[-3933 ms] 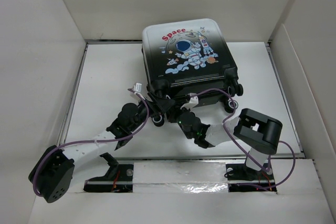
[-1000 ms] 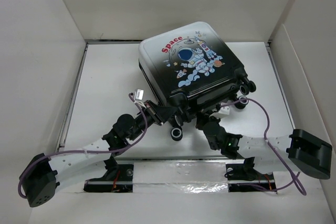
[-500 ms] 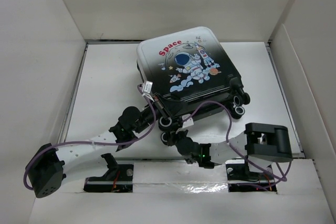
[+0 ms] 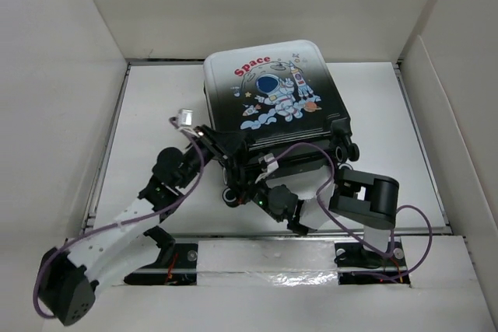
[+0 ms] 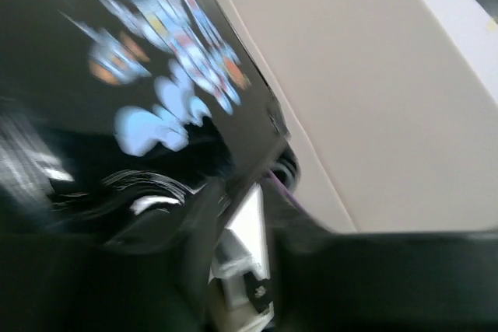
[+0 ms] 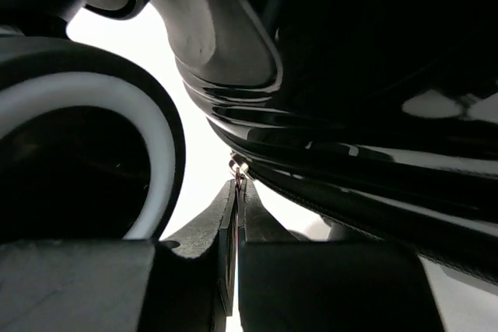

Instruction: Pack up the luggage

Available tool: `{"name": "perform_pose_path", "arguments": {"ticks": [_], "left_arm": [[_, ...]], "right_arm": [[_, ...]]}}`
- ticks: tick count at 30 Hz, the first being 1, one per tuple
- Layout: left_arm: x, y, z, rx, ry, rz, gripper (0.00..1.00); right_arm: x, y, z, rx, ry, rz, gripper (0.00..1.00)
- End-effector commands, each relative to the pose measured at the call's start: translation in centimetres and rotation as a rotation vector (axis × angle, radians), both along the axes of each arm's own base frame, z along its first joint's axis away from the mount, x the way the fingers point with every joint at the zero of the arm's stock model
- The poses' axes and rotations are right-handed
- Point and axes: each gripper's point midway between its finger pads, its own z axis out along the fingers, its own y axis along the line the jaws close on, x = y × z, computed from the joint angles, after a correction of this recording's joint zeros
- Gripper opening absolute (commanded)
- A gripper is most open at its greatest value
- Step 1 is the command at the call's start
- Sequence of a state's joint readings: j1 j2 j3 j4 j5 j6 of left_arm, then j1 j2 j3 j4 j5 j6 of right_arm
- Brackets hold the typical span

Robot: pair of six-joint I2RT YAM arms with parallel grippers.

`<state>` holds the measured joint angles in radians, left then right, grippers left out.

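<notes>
The luggage (image 4: 268, 91) lies flat and closed on the white table, astronaut picture up, wheels toward me. My right gripper (image 4: 255, 188) reaches under its near edge. In the right wrist view that gripper (image 6: 237, 186) is shut on the small metal zipper pull (image 6: 239, 167), just below the glossy black shell (image 6: 350, 75) and beside a caster wheel (image 6: 78, 161). My left gripper (image 4: 226, 153) sits at the luggage's near left corner. The left wrist view is blurred: the left gripper (image 5: 245, 219) shows a narrow gap with nothing in it, right beside the black shell (image 5: 117, 75).
White box walls (image 4: 54, 75) close in the table (image 4: 156, 114) on the left, back and right. Purple cables (image 4: 303, 149) loop over the luggage's near edge and along both arms. A metal rail (image 4: 264, 258) runs along the near edge.
The luggage has turned back toward square and shifted slightly left. My left arm has swung up and left, and its jaws have narrowed. My right gripper stays shut on the pull.
</notes>
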<state>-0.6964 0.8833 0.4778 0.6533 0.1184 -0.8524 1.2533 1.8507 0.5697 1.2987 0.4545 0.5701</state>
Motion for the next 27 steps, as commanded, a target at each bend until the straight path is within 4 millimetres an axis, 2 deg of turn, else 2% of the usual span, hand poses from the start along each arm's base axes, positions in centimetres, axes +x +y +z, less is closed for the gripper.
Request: {"name": "perform_pose_path", "arguments": {"ticks": [1,2,3,4,5,6,8,9,10,11,13,14,16,17,18,19,21,23,24,25,27], "left_arm": [[1.4,5.6,1.6,-0.007,-0.038,0.198,0.30],[0.7,7.2,2.5,-0.030,-0.068,0.242,0.39],[0.8,8.5,2.1,-0.015,-0.070,0.288,0.45],[1.5,10.2,0.0,0.034,-0.023,0.363,0.50],[1.1,11.1,-0.1,0.042,-0.028,0.391,0.50],[0.9,11.5,-1.2,0.064,-0.006,0.406,0.50],[0.6,12.7,-5.0,0.120,0.068,0.449,0.48],[0.4,12.9,-6.1,0.133,0.086,0.451,0.47],[0.2,13.0,-7.7,0.157,0.111,0.449,0.42],[-0.2,12.7,-9.6,0.182,0.134,0.420,0.38],[-0.8,12.2,-11.8,0.215,0.168,0.379,0.35],[-1.2,11.6,-13.5,0.246,0.192,0.334,0.34],[-1.7,10.4,-14.0,0.258,0.179,0.257,0.33],[-2.4,9.5,-15.3,0.283,0.193,0.184,0.34],[-2.5,9.1,-15.4,0.284,0.190,0.158,0.36],[-2.6,8.6,-14.9,0.272,0.160,0.134,0.42],[-3.0,8.0,-15.4,0.283,0.144,0.084,0.46],[-3.2,7.5,-15.0,0.272,0.102,0.052,0.50],[-3.5,7.2,-14.9,0.270,0.090,0.034,0.51],[-3.4,6.9,-14.2,0.252,0.051,0.027,0.52],[-3.3,6.5,-14.5,0.262,0.054,0.015,0.52]], "right_arm": [[2.7,-0.8,8.6,0.324,-0.056,0.046,0.00],[3.2,-0.9,8.8,0.322,-0.054,0.045,0.00],[3.4,-0.8,8.6,0.302,-0.044,0.061,0.00],[4.3,-1.2,8.9,0.296,-0.050,0.058,0.00],[4.4,-1.2,9.5,0.293,-0.060,0.067,0.00],[4.3,-0.8,9.4,0.271,-0.061,0.081,0.00],[4.6,-0.9,9.9,0.262,-0.068,0.082,0.00],[4.6,-0.8,9.9,0.248,-0.071,0.088,0.00],[4.5,-0.9,9.8,0.243,-0.072,0.089,0.00],[4.4,-0.9,9.8,0.243,-0.072,0.094,0.00],[4.1,-0.9,9.5,0.228,-0.063,0.110,0.00],[4.0,-0.8,9.6,0.224,-0.065,0.116,0.00],[3.7,-0.8,9.0,0.204,-0.061,0.130,0.00],[3.6,-0.8,8.7,0.197,-0.057,0.136,0.02],[3.5,-0.8,8.2,0.178,-0.049,0.136,0.16],[3.0,-0.8,8.2,0.172,-0.051,0.142,0.26],[2.7,-1.7,6.6,0.117,-0.035,0.116,0.43],[2.2,-2.6,6.7,0.104,-0.032,0.099,0.46],[2.2,-3.2,5.6,0.069,-0.015,0.084,0.46],[2.3,-3.6,5.5,0.061,-0.017,0.069,0.46],[2.1,-3.8,5.6,0.043,-0.019,0.077,0.46]]}}
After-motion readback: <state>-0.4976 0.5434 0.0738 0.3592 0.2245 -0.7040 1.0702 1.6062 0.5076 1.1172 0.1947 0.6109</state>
